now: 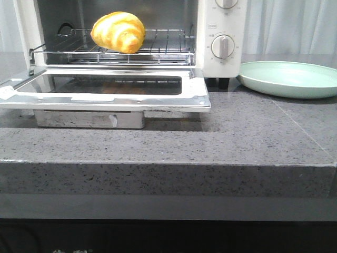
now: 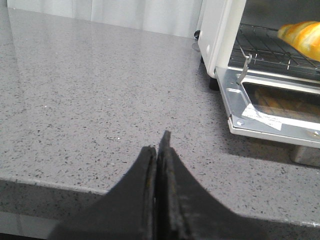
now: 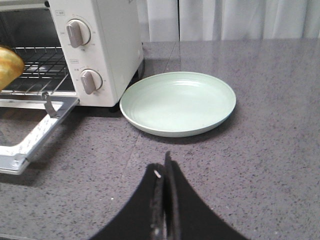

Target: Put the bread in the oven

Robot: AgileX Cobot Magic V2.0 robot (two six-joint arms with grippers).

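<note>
The golden-yellow bread (image 1: 118, 31) lies on the wire rack (image 1: 158, 45) inside the white oven (image 1: 224, 31), whose glass door (image 1: 105, 87) hangs open and flat. The bread also shows in the left wrist view (image 2: 302, 36) and at the edge of the right wrist view (image 3: 7, 65). My left gripper (image 2: 159, 145) is shut and empty over the counter, to the left of the oven. My right gripper (image 3: 162, 167) is shut and empty over the counter, near the plate. Neither gripper shows in the front view.
A pale green plate (image 1: 289, 79) sits empty on the grey speckled counter (image 1: 237, 132) right of the oven; it also shows in the right wrist view (image 3: 177, 102). The open door juts toward the counter's front edge. White curtains hang behind.
</note>
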